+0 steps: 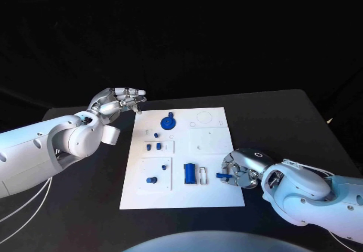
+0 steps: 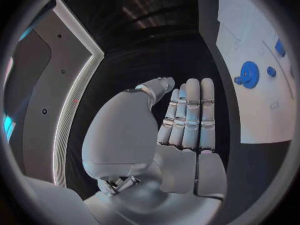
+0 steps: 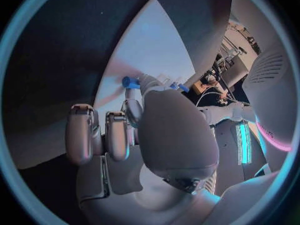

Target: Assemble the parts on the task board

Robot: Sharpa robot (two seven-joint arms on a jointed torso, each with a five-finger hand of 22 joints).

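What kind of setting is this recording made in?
Likely a robotics lab test bench: a black table against a dark backdrop, a white task board with small blue parts, and two robot arms working over it.

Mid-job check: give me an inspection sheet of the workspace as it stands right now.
Surface: black table, bare around the board.
Job's things: white task board at centre; blue gear near its far end; blue block standing beside a slot; small blue pegs on the left half.
Clutter: nothing seen.
Hands: left hand raised at the board's far left corner, holding nothing; right hand at the board's right edge, pinching a small blue part.
Cables: white cables under the left arm.
Surroundings: dark.
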